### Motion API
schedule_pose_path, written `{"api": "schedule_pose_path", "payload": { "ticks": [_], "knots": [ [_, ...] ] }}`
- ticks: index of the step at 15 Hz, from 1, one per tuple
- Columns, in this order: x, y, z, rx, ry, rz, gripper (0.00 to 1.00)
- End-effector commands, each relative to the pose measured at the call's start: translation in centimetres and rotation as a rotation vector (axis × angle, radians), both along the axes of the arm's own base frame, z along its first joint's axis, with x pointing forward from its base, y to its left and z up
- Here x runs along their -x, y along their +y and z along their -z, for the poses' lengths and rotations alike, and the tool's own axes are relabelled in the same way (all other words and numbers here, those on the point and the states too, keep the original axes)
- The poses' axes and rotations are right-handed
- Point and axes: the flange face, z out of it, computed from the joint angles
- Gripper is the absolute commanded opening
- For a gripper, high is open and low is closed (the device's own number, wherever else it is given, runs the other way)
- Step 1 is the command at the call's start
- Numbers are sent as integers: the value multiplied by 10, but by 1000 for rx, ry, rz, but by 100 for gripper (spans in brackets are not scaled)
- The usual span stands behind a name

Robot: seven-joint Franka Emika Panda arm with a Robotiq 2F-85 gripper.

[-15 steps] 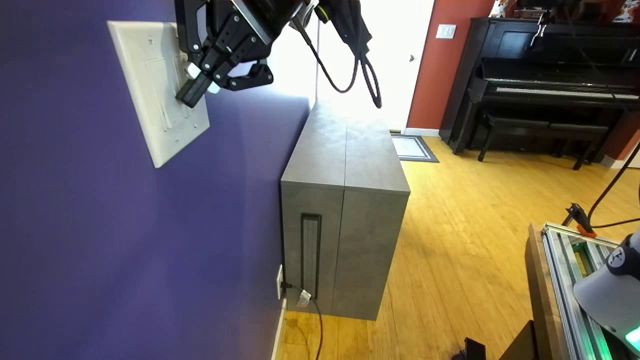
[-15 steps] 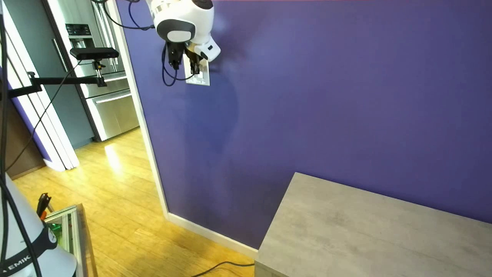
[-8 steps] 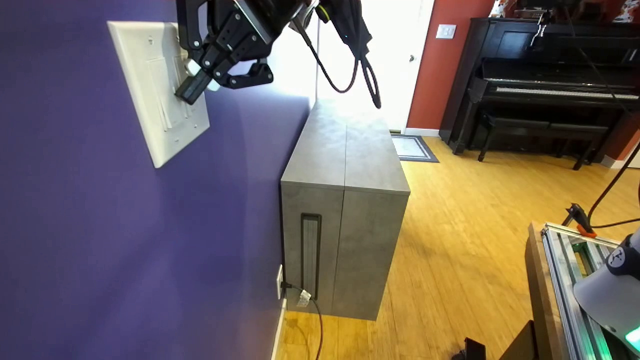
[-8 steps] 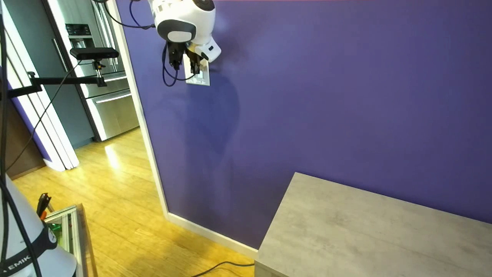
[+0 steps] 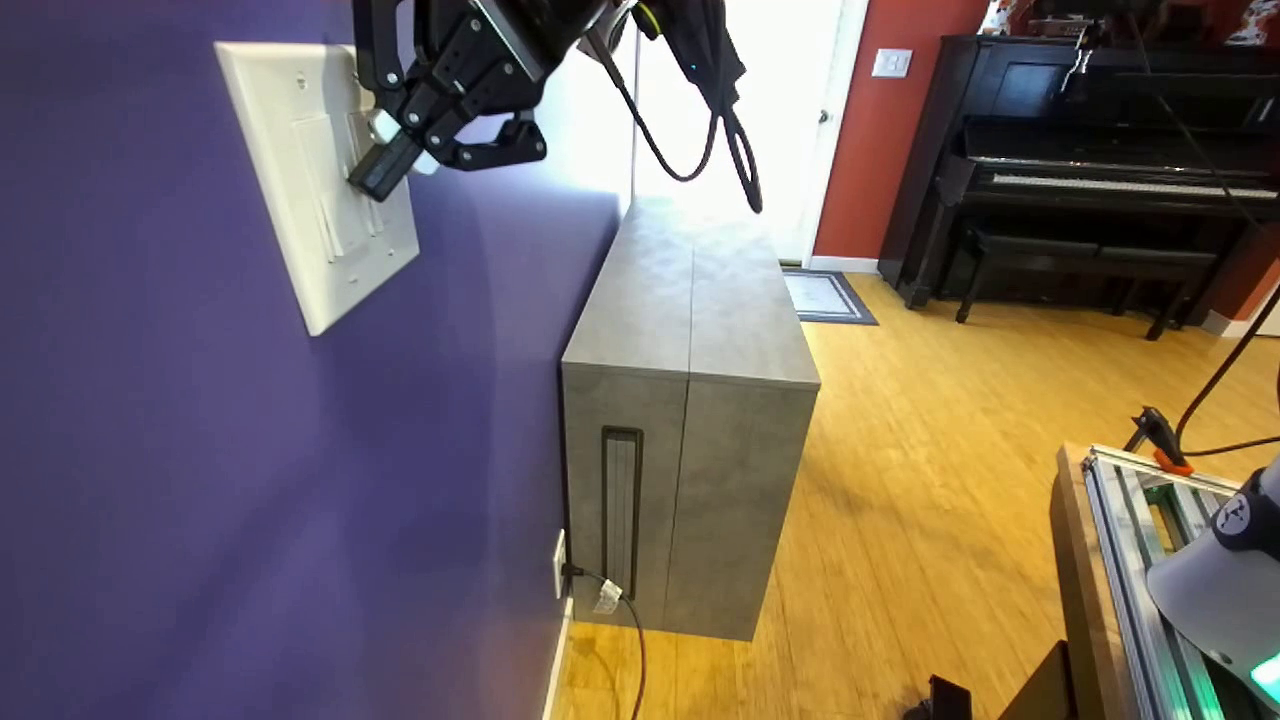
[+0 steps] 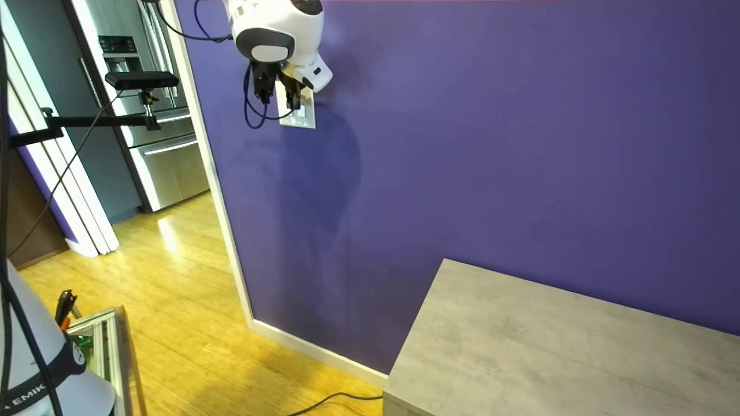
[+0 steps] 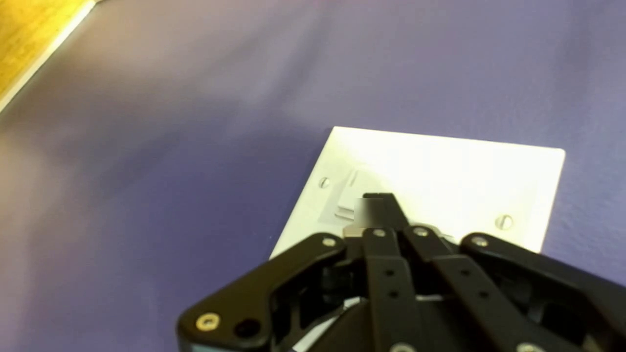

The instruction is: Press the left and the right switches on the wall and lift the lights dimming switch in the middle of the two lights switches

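Observation:
The white switch plate (image 5: 355,275) is on the violet-blue wall (image 5: 200,450). It also shows in an exterior view (image 6: 305,120), partly behind the arm, and in the wrist view (image 7: 469,156). The left switch (image 5: 322,170) is the nearer white paddle on the plate. The farther part of the plate, with the right control, is mostly behind my gripper. My gripper (image 5: 382,172) is shut and empty, its tip at the plate's face; I cannot tell whether it touches. In the wrist view, the fingertips (image 7: 384,210) are beside a raised white paddle (image 7: 363,188); glare washes out the rest.
A grey cabinet (image 5: 690,480) stands against the wall below and beyond the plate. An outlet (image 5: 559,565) with a plugged-in cord is low on the wall. A camera (image 6: 141,80) on a black arm stands near the doorway. A cable loop (image 5: 745,165) hangs from the arm.
The gripper tip has slid slightly upward along the plate, uncovering a little more of its lower part. The fingers stay shut.

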Motion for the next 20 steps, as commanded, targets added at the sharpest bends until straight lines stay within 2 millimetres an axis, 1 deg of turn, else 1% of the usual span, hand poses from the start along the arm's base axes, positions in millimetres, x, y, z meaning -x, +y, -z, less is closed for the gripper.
{"api": "schedule_pose_path", "payload": {
  "ticks": [1, 4, 6, 8, 11, 13, 16, 17, 18, 19, 20],
  "knots": [
    [4, 5, -17, -47, -21, -4, 0],
    [5, 4, -15, -21, -10, -8, 0],
    [12, 2, -16, 19, 9, -12, 0],
    [25, -1, -24, 73, 10, -22, 0],
    [45, -9, -41, 195, 30, -37, 0],
    [63, -16, -54, 302, 57, -35, 0],
    [87, -11, -82, 443, -26, -89, 0],
    [94, -9, -89, 489, -51, -108, 26],
    [101, -6, -99, 536, -99, -129, 28],
    [109, -4, -108, 576, -143, -143, 33],
    [116, 0, -116, 614, -186, -162, 41]
  ]
}}
